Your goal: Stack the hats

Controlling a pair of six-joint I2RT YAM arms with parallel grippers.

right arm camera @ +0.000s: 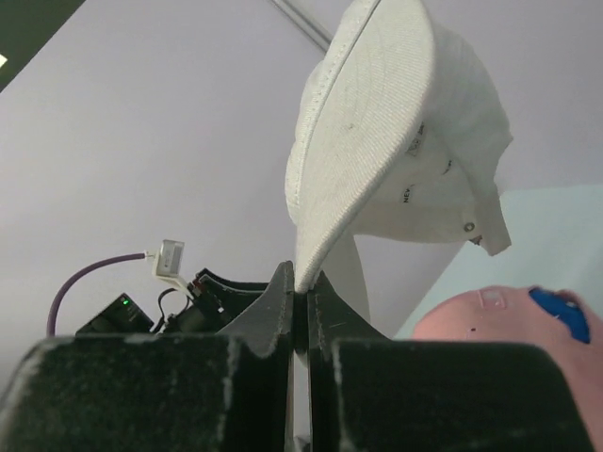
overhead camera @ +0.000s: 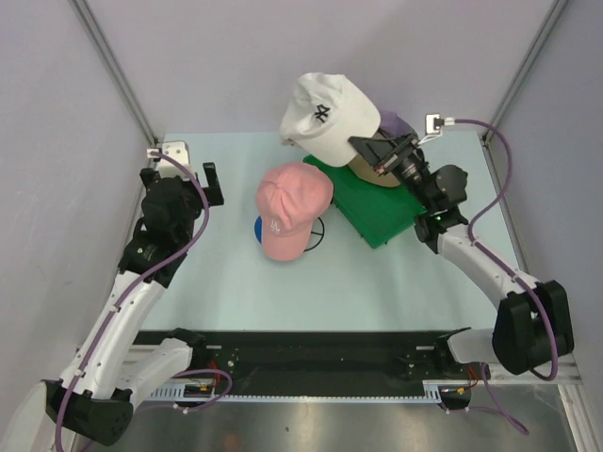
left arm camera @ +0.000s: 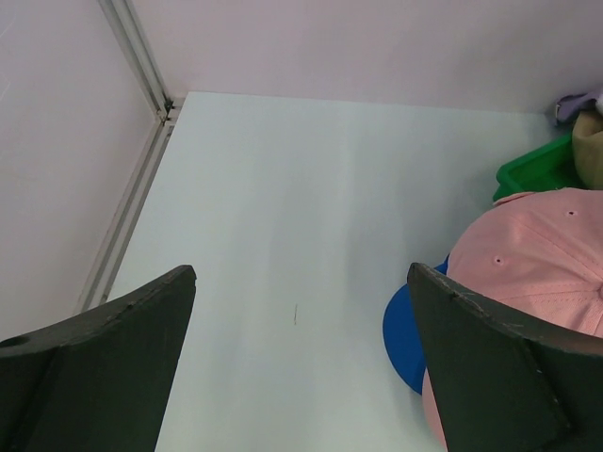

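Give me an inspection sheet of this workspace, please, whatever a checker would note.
Surface: pale table, no spills seen.
Job's things: white cap held up by its brim; pink cap atop blue cap; tan cap and lavender cap on the green tray.
Clutter: the green tray.
Grippers: left gripper open, empty; right gripper shut on the white cap's brim.
Cables: purple cables along both arms.
Surroundings: pale walls.

I count five soft fabric baseball caps: one white cap [overhead camera: 325, 113] at upper centre, one pink cap [overhead camera: 294, 202] mid-frame, one royal blue cap [overhead camera: 259, 229], one tan cap [overhead camera: 366, 172], one lavender cap [overhead camera: 400, 122]. One flat green plastic tray [overhead camera: 377, 215]. One black wire-frame stand [overhead camera: 319, 234].
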